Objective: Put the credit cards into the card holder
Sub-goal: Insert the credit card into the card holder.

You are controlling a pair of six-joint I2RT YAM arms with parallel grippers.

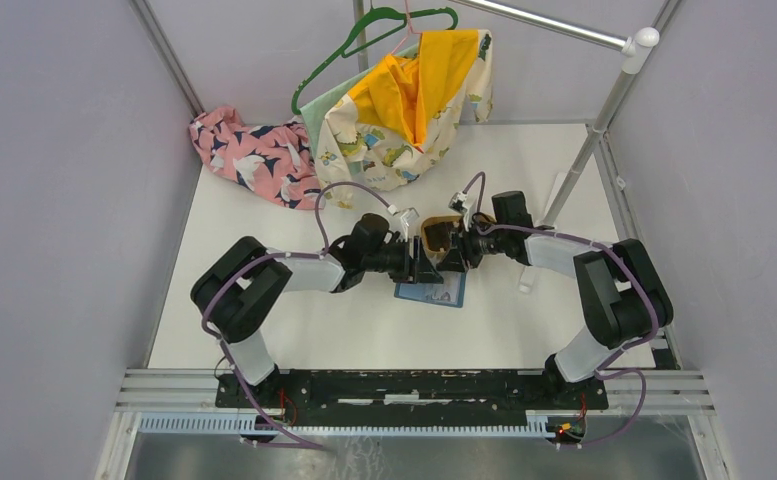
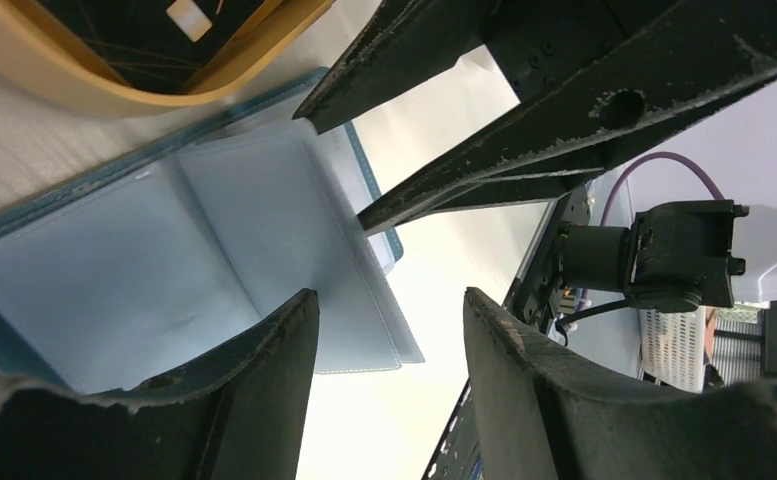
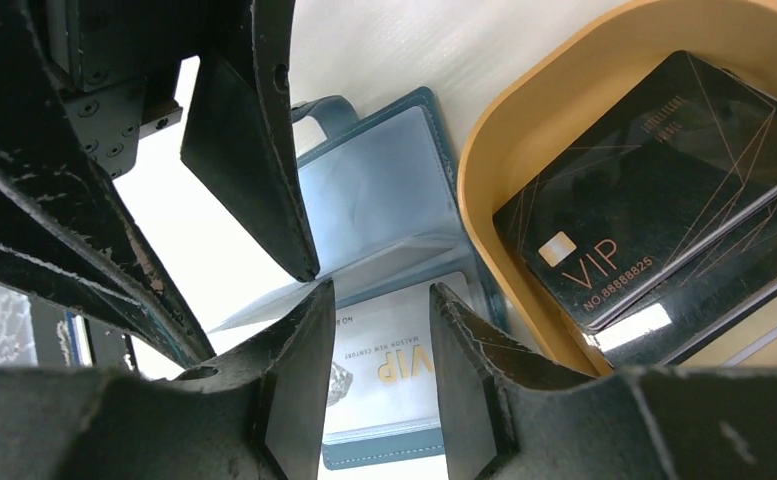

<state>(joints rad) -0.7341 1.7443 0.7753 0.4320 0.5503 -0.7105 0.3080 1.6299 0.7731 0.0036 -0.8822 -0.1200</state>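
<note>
Both arms are nose to nose over the middle of the white table point(image 1: 364, 330). The teal card holder point(image 1: 432, 292) lies flopped open right under them, clear plastic sleeves facing up, just beside the tan oval tray point(image 3: 479, 170), on the side nearer the arm bases. The left gripper point(image 2: 389, 300) has its fingers spread with nothing between them, hanging low over the edge of the sleeves. The right gripper point(image 3: 381, 290) is also spread and not pinching anything, and in the left wrist view its two tips come down right at the sleeve page. Through the gap between the right fingers there's a pale card point(image 3: 384, 365) with gold "VIP" lettering sitting in the holder. I think it's tucked under a clear sleeve, but the fingers block enough of it that it could just be lying on top. The black VIP cards point(image 3: 644, 180) are stacked inside the tray, with a gold chip and number visible on the top one.
</note>
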